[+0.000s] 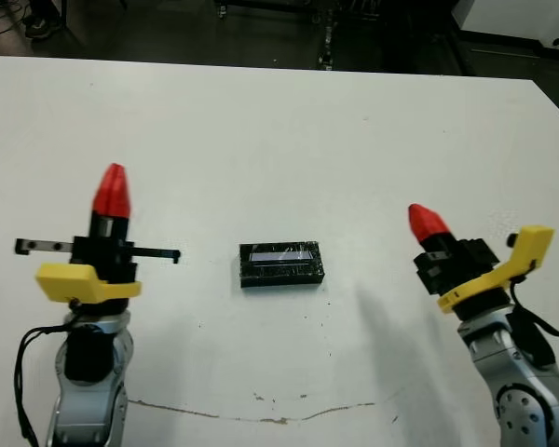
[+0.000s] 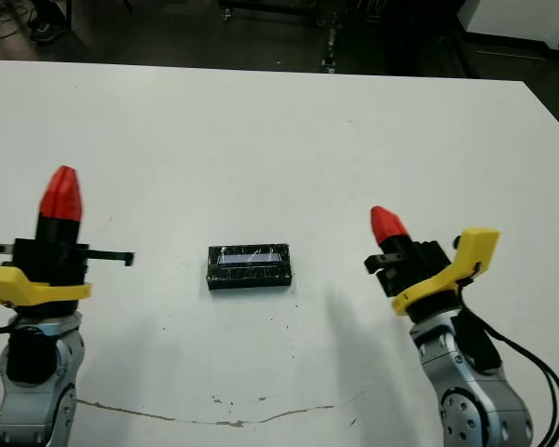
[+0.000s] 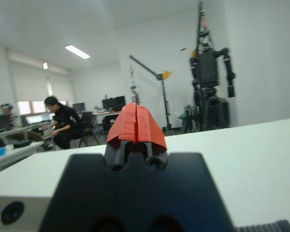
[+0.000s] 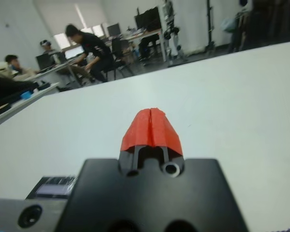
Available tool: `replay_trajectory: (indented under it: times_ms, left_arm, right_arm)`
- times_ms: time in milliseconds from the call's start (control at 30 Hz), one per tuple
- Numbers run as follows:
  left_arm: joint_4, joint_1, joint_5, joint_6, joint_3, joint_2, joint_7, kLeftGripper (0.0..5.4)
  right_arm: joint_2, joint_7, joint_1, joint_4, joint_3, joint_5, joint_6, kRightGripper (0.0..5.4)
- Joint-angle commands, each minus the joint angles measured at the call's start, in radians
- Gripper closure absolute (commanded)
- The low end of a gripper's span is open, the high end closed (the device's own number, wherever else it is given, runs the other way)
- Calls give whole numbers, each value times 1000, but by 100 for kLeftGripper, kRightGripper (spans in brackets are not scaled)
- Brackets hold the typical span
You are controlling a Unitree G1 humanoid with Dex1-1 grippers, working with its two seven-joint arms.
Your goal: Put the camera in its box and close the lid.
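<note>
Both grippers clenched, holding nothing: left gripper [image 1: 112,189] and right gripper [image 1: 427,221] sit well apart from the lid [image 1: 280,264], which lies flat mid-table between them.

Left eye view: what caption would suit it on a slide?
Closed black lid sits mid-table between the robot's left gripper and right gripper, both shut and clear of it.

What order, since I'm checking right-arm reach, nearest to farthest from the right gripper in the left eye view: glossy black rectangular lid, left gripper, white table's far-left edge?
1. Glossy black rectangular lid, table centre.
2. Left gripper, robot's left.
3. White table's far-left edge.
</note>
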Motion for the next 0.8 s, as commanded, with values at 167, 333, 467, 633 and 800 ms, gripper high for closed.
replay_trajectory:
  times_ms: [167, 333, 467, 633, 800]
  left_arm:
    - [31, -18, -26, 7, 71, 24, 5, 539]
    - [58, -23, -14, 8, 99, 24, 25, 539]
    - [63, -19, 2, 18, 108, 22, 38, 539]
    - [88, -25, 1, 6, 107, 14, 47, 539]
    - [128, -35, 21, -3, 95, 11, 57, 539]
  right_arm:
    - [-10, -15, -35, 26, -52, -44, -84, 540]
    - [-1, -25, -44, 48, -66, -94, -153, 540]
    - [1, -22, -42, 64, -67, -115, -184, 540]
    - [15, -22, -35, 72, -50, -135, -217, 540]
    - [29, -37, -28, 72, -28, -158, -229, 540]
